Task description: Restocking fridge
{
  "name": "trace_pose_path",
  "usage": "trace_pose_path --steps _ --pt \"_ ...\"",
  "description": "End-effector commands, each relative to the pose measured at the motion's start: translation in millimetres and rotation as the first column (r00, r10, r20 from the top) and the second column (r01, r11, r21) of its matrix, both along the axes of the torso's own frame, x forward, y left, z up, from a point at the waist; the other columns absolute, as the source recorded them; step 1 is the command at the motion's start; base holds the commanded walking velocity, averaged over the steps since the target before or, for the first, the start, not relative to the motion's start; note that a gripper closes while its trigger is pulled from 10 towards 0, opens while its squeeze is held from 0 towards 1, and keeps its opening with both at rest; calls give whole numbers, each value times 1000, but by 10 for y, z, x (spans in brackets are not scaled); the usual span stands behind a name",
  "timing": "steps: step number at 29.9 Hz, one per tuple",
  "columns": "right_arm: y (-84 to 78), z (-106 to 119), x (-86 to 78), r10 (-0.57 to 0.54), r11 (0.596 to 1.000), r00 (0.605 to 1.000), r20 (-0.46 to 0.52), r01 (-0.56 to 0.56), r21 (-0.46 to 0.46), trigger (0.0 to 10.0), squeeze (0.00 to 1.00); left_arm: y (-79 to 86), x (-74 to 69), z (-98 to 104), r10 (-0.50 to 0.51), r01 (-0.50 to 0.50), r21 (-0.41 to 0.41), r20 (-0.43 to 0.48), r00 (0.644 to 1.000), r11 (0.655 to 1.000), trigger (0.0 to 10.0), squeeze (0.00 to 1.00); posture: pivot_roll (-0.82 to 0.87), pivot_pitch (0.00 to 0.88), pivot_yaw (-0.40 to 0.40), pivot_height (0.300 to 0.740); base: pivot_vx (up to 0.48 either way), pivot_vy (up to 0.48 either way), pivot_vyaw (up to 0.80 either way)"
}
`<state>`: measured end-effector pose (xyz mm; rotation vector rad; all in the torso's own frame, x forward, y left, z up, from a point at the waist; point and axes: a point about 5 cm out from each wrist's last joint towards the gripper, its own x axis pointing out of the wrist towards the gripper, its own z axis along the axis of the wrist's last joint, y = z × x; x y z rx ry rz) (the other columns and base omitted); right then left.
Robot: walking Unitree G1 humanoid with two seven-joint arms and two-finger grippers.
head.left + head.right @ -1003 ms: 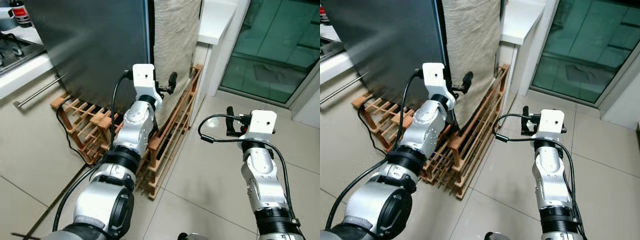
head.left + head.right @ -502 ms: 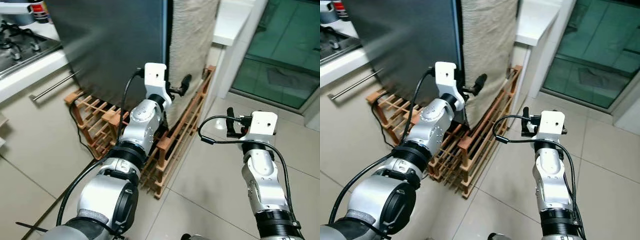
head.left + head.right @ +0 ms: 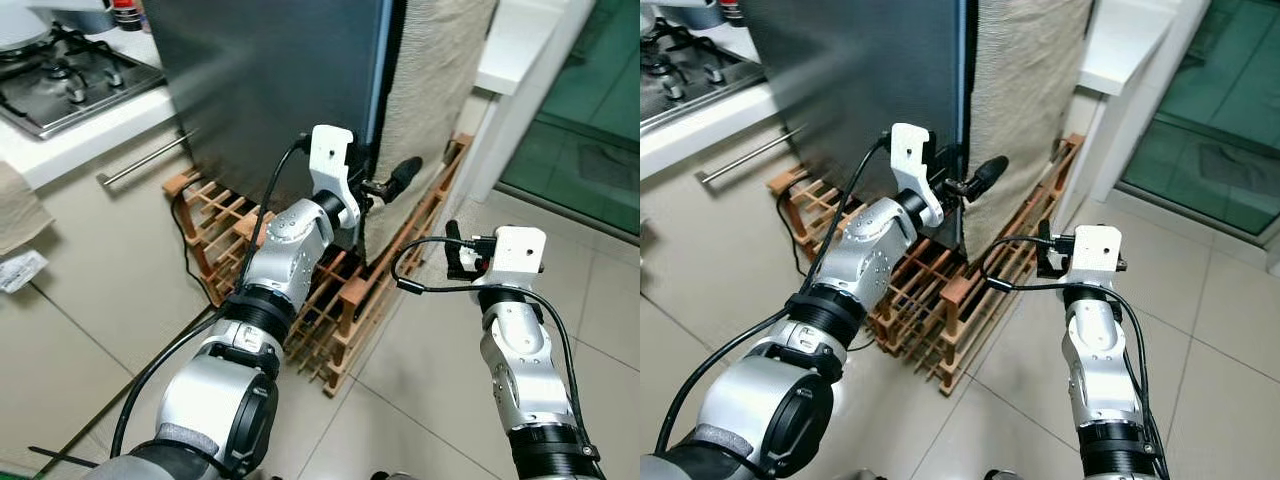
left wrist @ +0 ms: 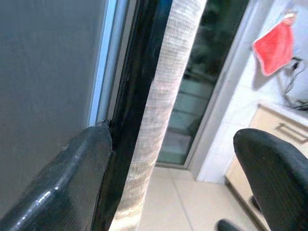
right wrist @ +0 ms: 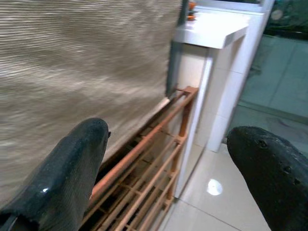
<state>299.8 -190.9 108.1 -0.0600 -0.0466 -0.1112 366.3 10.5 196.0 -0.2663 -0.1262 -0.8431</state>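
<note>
My left gripper (image 4: 173, 159), fingers wide, is raised at the closed fridge (image 3: 280, 80) door's edge, apparently to pull it open, while my right gripper (image 5: 168, 163), fingers also wide, waits empty over the floor to the right of the rack.

The left arm reaches up the middle of the frame from the lower left, its silver segments stretched nearly straight, white wrist block uppermost. The left gripper (image 3: 385, 187) sits just above centre, pointing right, jaws spread wide in the wrist view, with one finger (image 4: 62, 178) low at that frame's left. The right arm rises from the lower right, forearm upright. The right gripper (image 3: 455, 252) sits right of centre, jaws parted.
</note>
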Motion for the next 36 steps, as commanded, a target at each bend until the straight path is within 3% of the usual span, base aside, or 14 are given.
trace_pose_path --steps 1,7,13,14,16,22,29,36 --pt "-14 7 -29 8 1000 1000 -6 -8 3 10000 0 -745 -427 58 -285 285 -102 12 959 953 10000 0 -160 52 23 740 0 0 0" --pt "-17 -16 -37 9 1000 1000 -16 -9 4 10000 0 -763 -453 43 -291 290 -94 4 957 952 10000 0 -164 52 24 740 0 0 0" --pt "-5 -10 -30 8 1000 1000 -15 -8 6 10000 0 -536 -283 13 -138 136 -81 -29 990 987 10000 0 -153 55 24 740 0 0 0" --pt "-8 -8 -28 7 1000 1000 -14 -7 6 10000 0 -377 -192 -15 -32 28 -77 -52 998 997 10000 0 -149 57 23 740 0 0 0" --pt "-12 -8 -26 3 1000 1000 -14 -3 5 10000 0 -220 -135 -53 64 -69 -76 -71 995 995 10000 0 -145 59 20 740 0 0 0" --pt "-7 31 -6 -10 1000 1000 4 10 5 10000 0 -80 -126 -114 145 -153 -83 -96 985 985 10000 0 -142 63 19 740 0 0 0" --pt "-19 71 6 -22 1000 1000 22 22 1 10000 0 -142 -167 -91 144 -154 -94 -106 984 984 10000 0 -142 69 16 740 0 0 0" --pt "-8 70 -11 -28 1000 999 25 28 3 10000 0 -116 -133 -158 203 -219 -83 -170 964 972 10000 0 -147 69 26 740 0 0 0"
